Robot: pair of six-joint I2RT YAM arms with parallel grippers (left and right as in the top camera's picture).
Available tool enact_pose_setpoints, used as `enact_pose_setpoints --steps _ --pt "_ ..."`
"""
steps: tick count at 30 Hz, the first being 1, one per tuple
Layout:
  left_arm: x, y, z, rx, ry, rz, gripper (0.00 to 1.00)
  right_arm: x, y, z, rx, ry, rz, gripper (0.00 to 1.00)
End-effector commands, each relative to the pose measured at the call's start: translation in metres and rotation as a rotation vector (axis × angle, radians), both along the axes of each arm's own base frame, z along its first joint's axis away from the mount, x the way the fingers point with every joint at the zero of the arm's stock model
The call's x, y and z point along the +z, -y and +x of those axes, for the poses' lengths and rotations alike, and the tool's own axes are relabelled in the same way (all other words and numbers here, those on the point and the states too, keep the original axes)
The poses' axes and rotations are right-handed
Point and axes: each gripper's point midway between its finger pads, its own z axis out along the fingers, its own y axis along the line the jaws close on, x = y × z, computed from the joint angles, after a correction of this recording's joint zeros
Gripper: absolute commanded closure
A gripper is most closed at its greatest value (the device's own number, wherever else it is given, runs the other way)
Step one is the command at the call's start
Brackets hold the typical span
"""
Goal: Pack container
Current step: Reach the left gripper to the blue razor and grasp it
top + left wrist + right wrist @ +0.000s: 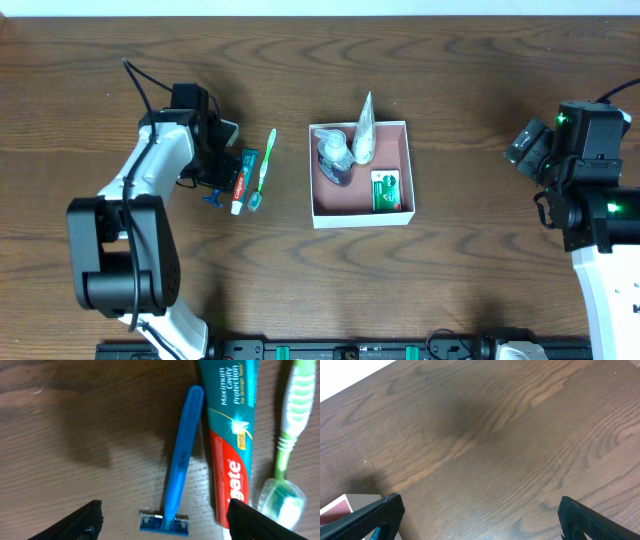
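The container (406, 170), a white-walled box with a pink inside, sits mid-table and holds a clear pump bottle (334, 158), a white tube (364, 132) and a green packet (386, 190). Left of it lie a green toothbrush (264, 170), a Colgate toothpaste tube (242, 182) and a blue razor (212, 197). My left gripper (165, 522) is open just above the razor (177, 465), whose head lies between the fingers; the toothpaste (230, 440) and toothbrush (289, 435) lie beside it. My right gripper (480, 520) is open and empty over bare wood at the far right.
The table is dark brown wood (470, 80). A corner of the container (340, 507) shows at the lower left of the right wrist view. The left arm (150, 180) reaches across the left side of the table.
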Motion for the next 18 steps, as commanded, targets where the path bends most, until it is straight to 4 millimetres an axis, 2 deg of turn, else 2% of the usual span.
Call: enact_pose_setpoints --steps 1,3,7,10,12,18 --pt "-0.008 -0.002 0.005 -0.018 -0.012 0.009 0.26 0.003 0.005 0.000 -0.015 0.005 -0.015 0.01" --pt "-0.013 -0.002 0.004 -0.018 -0.023 0.008 0.30 0.003 0.005 0.000 -0.015 0.005 -0.015 0.01" --pt "-0.020 -0.002 0.003 -0.019 -0.039 0.008 0.48 0.003 0.005 -0.001 -0.015 0.005 -0.015 0.01" --pt "-0.022 -0.002 0.003 -0.018 -0.044 0.008 0.50 0.003 0.005 0.000 -0.015 0.005 -0.015 0.01" --pt "-0.022 -0.002 0.003 -0.019 -0.045 0.008 0.56 0.003 0.005 0.000 -0.015 0.005 -0.015 0.01" --pt "-0.019 -0.002 -0.001 -0.017 -0.056 0.011 0.79 0.003 0.005 0.000 -0.015 0.005 -0.015 0.01"
